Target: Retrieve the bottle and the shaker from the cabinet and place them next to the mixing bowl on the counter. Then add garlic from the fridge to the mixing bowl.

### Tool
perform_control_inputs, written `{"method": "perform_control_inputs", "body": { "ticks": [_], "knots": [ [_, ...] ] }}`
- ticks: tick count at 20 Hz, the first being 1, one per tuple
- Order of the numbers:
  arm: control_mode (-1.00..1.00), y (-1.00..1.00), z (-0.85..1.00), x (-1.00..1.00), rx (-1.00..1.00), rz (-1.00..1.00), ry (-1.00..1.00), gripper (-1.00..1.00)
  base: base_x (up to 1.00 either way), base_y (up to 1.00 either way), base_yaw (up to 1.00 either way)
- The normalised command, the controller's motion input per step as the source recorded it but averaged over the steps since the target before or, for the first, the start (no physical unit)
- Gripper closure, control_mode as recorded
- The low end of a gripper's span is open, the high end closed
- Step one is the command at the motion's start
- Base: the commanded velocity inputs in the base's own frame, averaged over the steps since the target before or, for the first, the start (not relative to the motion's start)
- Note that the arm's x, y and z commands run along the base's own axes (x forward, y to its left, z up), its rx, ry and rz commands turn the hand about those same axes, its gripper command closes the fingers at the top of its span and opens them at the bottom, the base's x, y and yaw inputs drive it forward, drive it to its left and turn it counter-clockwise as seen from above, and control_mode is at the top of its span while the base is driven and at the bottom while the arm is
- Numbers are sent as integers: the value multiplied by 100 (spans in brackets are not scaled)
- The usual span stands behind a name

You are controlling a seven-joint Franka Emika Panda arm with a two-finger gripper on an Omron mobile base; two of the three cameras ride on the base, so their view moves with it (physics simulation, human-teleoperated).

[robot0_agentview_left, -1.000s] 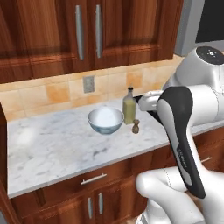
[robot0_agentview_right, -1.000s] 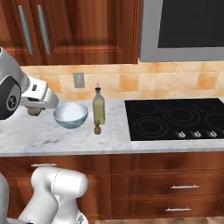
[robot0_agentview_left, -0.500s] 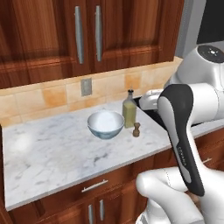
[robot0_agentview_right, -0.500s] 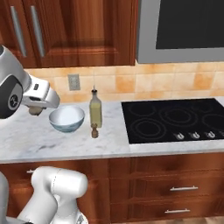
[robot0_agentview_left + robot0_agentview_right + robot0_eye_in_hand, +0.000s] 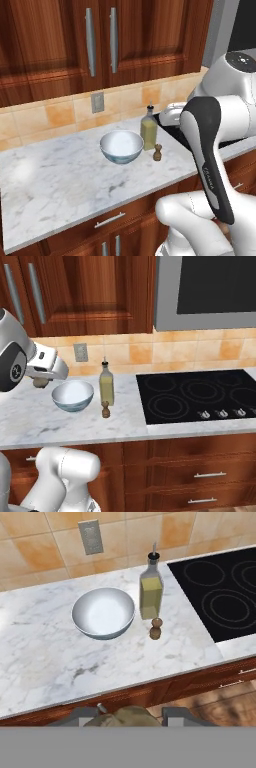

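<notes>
**Gripper above the counter front, holding a lump between its tips**

Hand view: the gripper (image 5: 129, 716) sits at 6 o'clock, its two dark tips cut off by the frame bottom. Between them lies a greyish-brown lump, the garlic (image 5: 128, 717), only its top showing; the tips appear closed against it. In the right base view the same brownish lump (image 5: 40, 382) hangs under the white hand, at 9 o'clock from the bowl (image 5: 73, 395).

On the counter (image 5: 45, 657) the bowl (image 5: 103, 612) stands near centre. The bottle (image 5: 151, 588) is just beside it at 3 o'clock, upright. The shaker (image 5: 156, 628) stands at 5 o'clock from the bottle, close to it; contact cannot be told.

In the left base view the arm hides the counter beyond the shaker (image 5: 157, 152) and part of the cooktop (image 5: 195, 393).

Bare marble lies open from 7 to 10 o'clock of the bowl. The counter's front edge runs below the bowl; the cooktop bounds it at 3 o'clock.
</notes>
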Motion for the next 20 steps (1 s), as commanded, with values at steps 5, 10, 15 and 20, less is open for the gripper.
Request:
{"method": "perform_control_inputs", "body": {
  "ticks": [5, 10, 15, 20],
  "knots": [
    [100, 0, 0, 0, 0, 0, 0, 100, 0, 0, 0],
    [100, 0, 0, 0, 0, 0, 0, 100, 0, 0, 0],
    [-100, 3, -21, -23, 3, 0, 0, 100, 0, 0, 0],
    [-100, 38, -63, -3, 5, 0, 0, 100, 0, 0, 0]
  ]
}}
